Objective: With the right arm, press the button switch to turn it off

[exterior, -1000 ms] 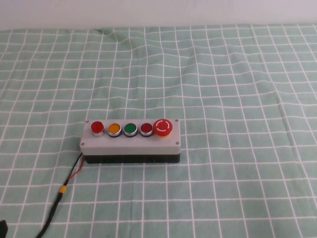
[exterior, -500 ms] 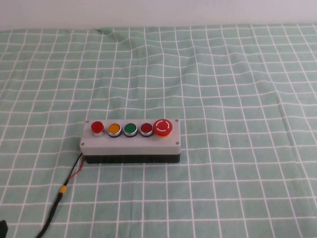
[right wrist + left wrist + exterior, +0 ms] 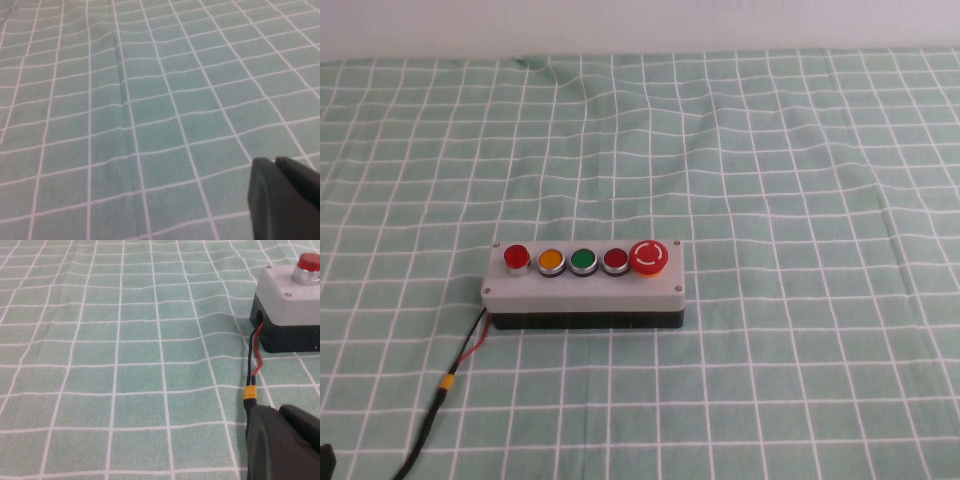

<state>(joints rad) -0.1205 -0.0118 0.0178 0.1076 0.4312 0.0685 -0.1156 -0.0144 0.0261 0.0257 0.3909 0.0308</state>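
**Red button at the box's left end, both hands low and apart from it**

The button switch point(image 3: 516, 257) is a small, round, bright-red cap standing proud in a silver ring, at the left end of the row on a grey box point(image 3: 582, 288) with a black base. Along from it sit an orange button point(image 3: 551, 260), a green button point(image 3: 583, 260), a flatter dark-red button point(image 3: 615, 260) and a big red mushroom button point(image 3: 649, 256). The box lies a little left of centre on the tabletop point(image 3: 800, 200), which is covered in green cloth with a white grid. A black and red cable point(image 3: 460, 365) leaves the box's left end toward the near edge. The left hand point(image 3: 282, 442) is a dark shape just above the cloth, close to that cable's yellow connector point(image 3: 249, 392). The right hand point(image 3: 285, 200) hangs over bare cloth, with no box in its wrist view. Both hands' fingers are closed on nothing.
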